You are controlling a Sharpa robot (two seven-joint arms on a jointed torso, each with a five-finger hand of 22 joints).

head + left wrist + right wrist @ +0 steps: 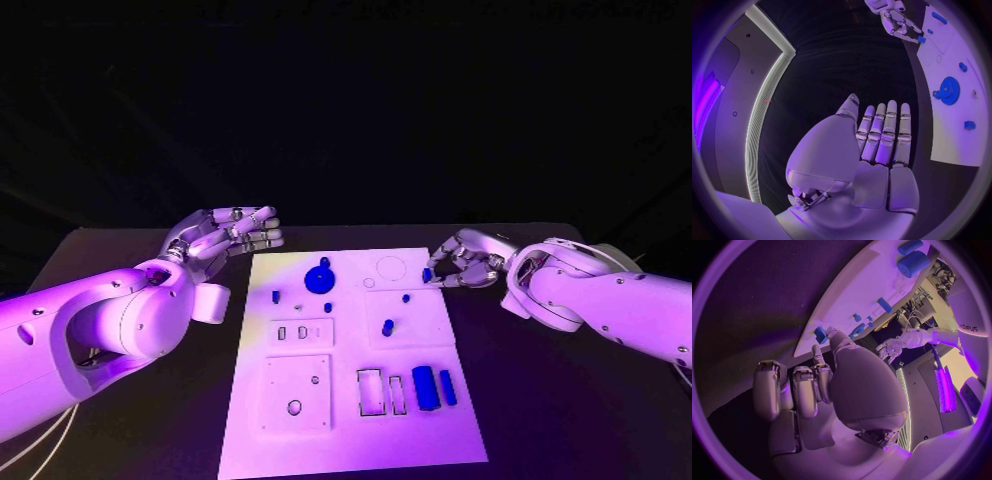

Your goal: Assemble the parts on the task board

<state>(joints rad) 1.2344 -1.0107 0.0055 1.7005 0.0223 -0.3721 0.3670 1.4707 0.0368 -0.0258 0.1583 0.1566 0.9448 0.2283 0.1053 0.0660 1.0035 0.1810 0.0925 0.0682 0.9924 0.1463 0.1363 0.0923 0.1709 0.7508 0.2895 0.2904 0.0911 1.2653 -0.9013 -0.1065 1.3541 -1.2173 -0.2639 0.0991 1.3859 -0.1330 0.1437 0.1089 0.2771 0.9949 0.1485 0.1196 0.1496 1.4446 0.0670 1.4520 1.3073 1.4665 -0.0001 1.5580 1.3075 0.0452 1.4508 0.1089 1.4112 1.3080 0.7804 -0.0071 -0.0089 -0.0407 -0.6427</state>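
- left hand (231, 234) is hovering off the far left corner of the task board (289, 440), fingers straight and laid side by side, flat palm, holding nothing
- nearest thing to it on the board is the blue gear (320, 279), a toothed disc with a hub sticking up. looks like hard plastic, light and stiff, so I'd guess you grab it by the hub or across the rim
- closer to the robot, the blue cylinder (426, 387) and a thinner blue bar (449, 387) lie beside empty slots. smooth, round, probably a bit slippery, so take them across the long sides
- right hand (464, 262) sits at the board's right edge with fingertips curled together on a small blue part (428, 274). looks like a pinch to me; tiny piece, easy to drop
- board itself is a matte white flat plate with cutouts
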